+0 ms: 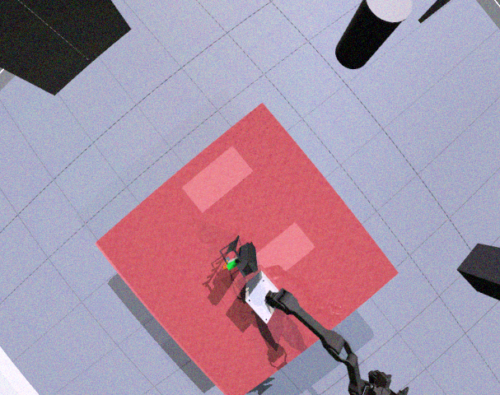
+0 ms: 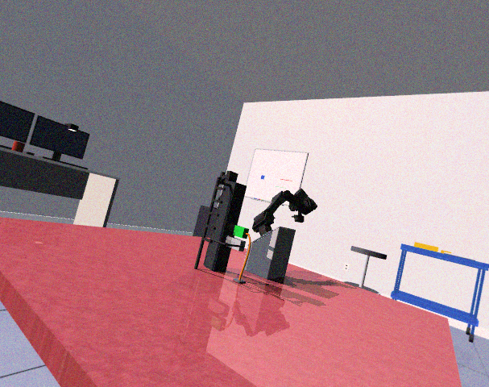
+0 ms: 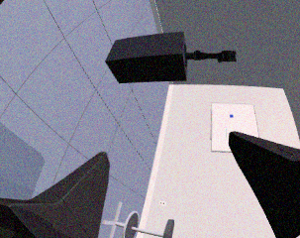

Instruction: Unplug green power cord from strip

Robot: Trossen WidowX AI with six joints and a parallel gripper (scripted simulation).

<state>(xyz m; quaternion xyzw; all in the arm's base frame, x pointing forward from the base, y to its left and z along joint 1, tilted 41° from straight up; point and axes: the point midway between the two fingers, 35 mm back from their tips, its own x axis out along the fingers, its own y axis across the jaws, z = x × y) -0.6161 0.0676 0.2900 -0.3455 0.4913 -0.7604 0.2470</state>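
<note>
Red counter (image 2: 111,316) fills the foreground, its near edge wide and bare. Toward its middle stands one dark upright power strip (image 2: 223,225); the green plug (image 2: 238,230) sits against its side, one orange cord (image 2: 245,258) dropping to the counter at about 5 o'clock. One grey box (image 2: 273,254) stands just beside. No lettering is legible. The gripper (image 3: 169,192) is spread wide, grasping nothing, well apart from the plug. Farther off: one whiteboard (image 2: 277,175), one stool (image 2: 367,262), one blue cart (image 2: 440,283), two monitors (image 2: 59,139).
</note>
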